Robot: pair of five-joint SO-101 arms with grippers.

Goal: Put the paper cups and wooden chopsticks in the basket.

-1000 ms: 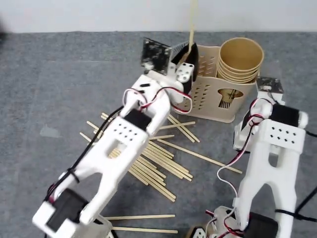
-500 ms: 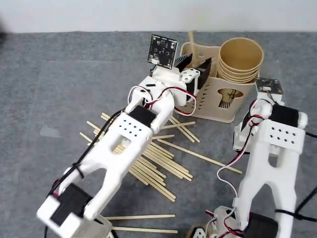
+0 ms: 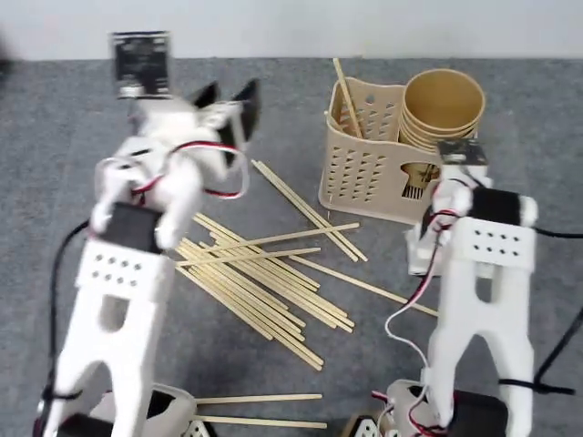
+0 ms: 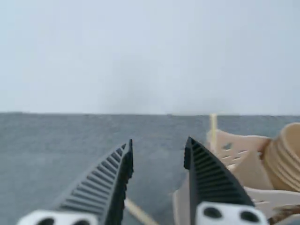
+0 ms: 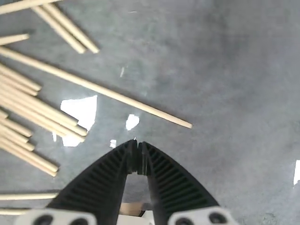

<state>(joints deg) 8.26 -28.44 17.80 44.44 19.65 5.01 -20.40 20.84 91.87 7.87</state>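
Left tool [image 3: 226,91]: jaws spread, nothing between them, raised above the table [image 3: 55,164], well apart from the basket [image 3: 364,177]. Right tool [image 5: 136,147]: clenched on nothing, tips well above bare table near a stray chopstick [image 5: 98,89]. Paper cups [image 3: 444,105]: nested in one stack, already standing in the basket's end compartment. Single chopstick [image 3: 344,91] leaning upright in the neighbouring compartment. Most of the wooden chopsticks [image 3: 264,282] loose in a heap on the table between the arms, with two more [image 3: 260,410] near the arm bases.

Probable step: fetching another stick with the right tool. Best to go for an outlier, such as the pair [image 3: 305,209] just beside the basket, rather than the heap. Drop with jaws crosswise to the stick, close near mid-length, lift level, then tip upright over the compartment before release.

Hard to tell: number of cups in the stack; basket floor behind its wall; right tool tucked under its own arm from the high camera; nature of the pale flecks [image 5: 79,112] on the table.
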